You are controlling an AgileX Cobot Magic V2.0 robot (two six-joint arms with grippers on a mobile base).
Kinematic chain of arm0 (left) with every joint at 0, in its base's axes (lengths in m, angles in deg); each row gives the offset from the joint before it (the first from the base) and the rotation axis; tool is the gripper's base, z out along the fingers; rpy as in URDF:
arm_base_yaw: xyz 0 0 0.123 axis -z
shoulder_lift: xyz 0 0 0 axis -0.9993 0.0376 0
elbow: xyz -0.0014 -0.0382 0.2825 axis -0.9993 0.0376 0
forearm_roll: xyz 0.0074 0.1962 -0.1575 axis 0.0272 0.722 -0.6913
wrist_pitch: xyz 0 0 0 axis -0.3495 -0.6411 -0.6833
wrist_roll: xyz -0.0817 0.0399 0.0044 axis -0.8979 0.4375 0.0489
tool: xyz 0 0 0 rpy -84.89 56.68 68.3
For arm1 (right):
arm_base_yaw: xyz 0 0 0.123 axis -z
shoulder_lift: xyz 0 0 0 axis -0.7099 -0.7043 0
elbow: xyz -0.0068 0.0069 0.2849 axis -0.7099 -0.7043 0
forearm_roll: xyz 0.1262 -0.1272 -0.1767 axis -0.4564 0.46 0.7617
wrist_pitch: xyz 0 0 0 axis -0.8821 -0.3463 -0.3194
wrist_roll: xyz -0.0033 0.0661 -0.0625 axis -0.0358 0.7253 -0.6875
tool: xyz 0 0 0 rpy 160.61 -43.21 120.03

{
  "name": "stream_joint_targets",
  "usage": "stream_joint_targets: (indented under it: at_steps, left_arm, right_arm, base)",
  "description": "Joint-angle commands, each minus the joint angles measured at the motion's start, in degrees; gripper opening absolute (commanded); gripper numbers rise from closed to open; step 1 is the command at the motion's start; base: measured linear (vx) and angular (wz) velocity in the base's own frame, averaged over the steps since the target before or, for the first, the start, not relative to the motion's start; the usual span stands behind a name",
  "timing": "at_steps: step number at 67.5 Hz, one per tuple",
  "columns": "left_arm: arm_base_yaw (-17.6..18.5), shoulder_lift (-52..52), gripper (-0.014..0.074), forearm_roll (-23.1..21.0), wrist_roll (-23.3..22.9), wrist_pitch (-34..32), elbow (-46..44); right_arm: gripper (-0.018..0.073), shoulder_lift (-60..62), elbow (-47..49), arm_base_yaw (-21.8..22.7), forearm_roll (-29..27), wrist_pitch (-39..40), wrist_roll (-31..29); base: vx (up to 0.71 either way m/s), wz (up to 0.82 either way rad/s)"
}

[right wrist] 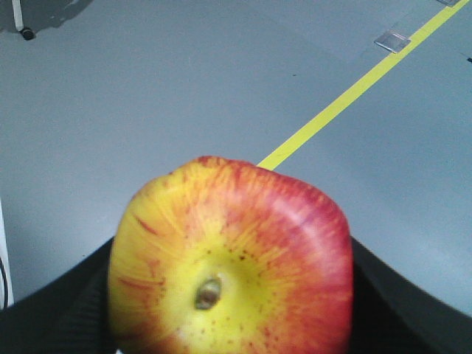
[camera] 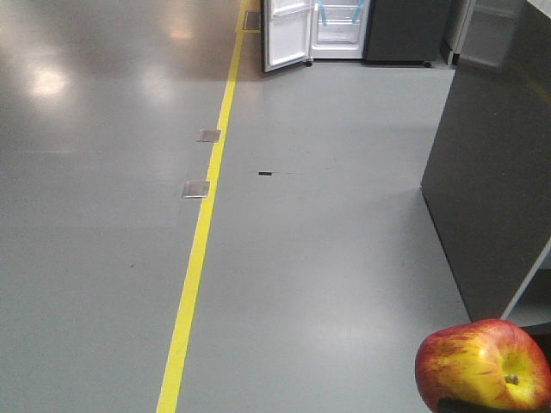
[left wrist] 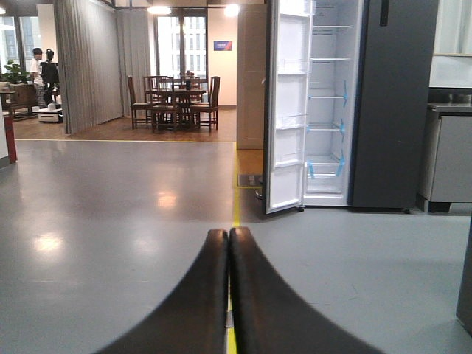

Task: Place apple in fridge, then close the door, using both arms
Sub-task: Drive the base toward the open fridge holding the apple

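One apple (camera: 482,366), front view: low right corner, clipped by the frame edge, a black sliver under it. The fridge (camera: 338,30) stands well apart across the grey floor (camera: 327,258), its top cut off and its door (camera: 287,34) swung open.

Left wrist view: left end effector (left wrist: 228,236) closed on nothing, fingers pressed together and pointing towards the open fridge.

Right wrist view: right end effector (right wrist: 232,254) clamps the apple, stem towards the camera. The fruit hides its fingertips.
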Motion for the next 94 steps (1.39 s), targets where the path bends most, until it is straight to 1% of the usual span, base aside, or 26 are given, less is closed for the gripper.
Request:
stream_joint_targets:
  at_steps: [1, 49, 94]
  left_arm:
    - [0.24, -0.88, -0.0006, -0.41, -0.45, -4.30, 1.63]
    - [0.24, -0.88, -0.0006, -0.41, -0.45, -4.30, 1.63]
    - [0.24, -0.88, -0.0006, -0.41, -0.45, -4.30, 1.63]
  right_arm:
    - [0.0344, -0.13, 1.55, 0.05, -0.37, 4.15, -0.15]
    - [0.0344, -0.13, 1.55, 0.05, -0.37, 4.15, -0.15]
    - [0.0344, -0.13, 1.55, 0.05, -0.37, 4.15, -0.15]
  base:
    - [0.07, 0.12]
    - [0.10, 0.05]
    - [0.17, -0.11]
